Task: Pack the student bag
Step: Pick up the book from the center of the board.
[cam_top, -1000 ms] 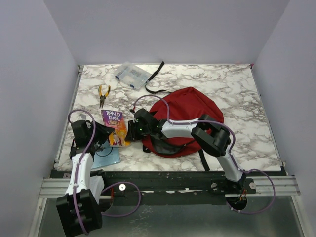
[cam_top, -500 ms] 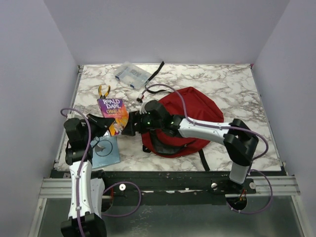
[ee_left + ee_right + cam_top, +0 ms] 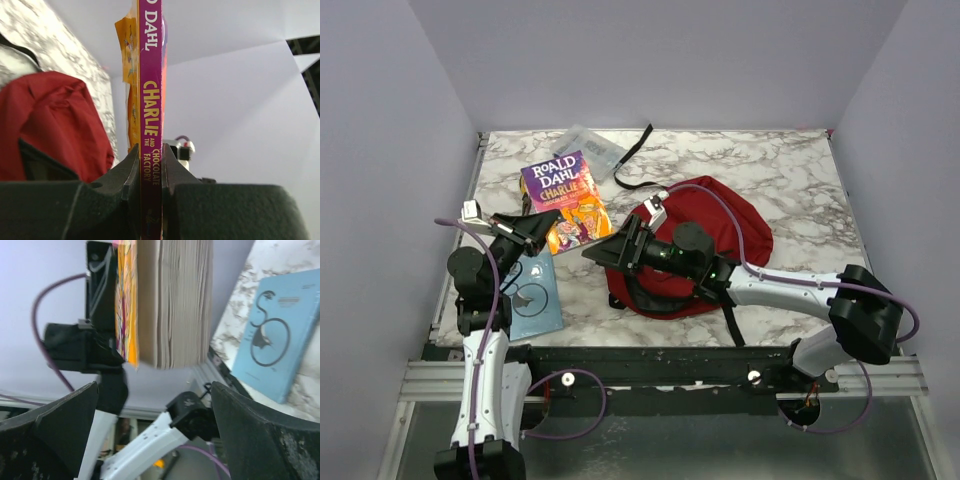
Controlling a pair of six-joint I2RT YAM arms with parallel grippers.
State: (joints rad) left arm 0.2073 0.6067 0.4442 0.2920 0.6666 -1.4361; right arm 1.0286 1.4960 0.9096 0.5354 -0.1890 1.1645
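The student bag (image 3: 720,215), dark red with black straps, lies right of centre on the marble table; it also shows at the left of the left wrist view (image 3: 55,120). My left gripper (image 3: 542,230) is shut on a purple and orange Roald Dahl book (image 3: 565,198) and holds it lifted off the table, left of the bag. The jaws pinch the book's spine (image 3: 151,125) from both sides. My right gripper (image 3: 605,243) stands open between book and bag, with nothing between its fingers. From it I see the book's page edge (image 3: 182,300) just beyond the jaws.
A light blue booklet (image 3: 532,295) lies flat near the table's front left edge, below the held book. A clear plastic box (image 3: 595,147) sits at the back, partly behind the book. A black strap (image 3: 638,160) lies next to it.
The right gripper opened, let go of the book and drew back toward the bag. The left gripper closed on the book and lifted it up and toward the back.
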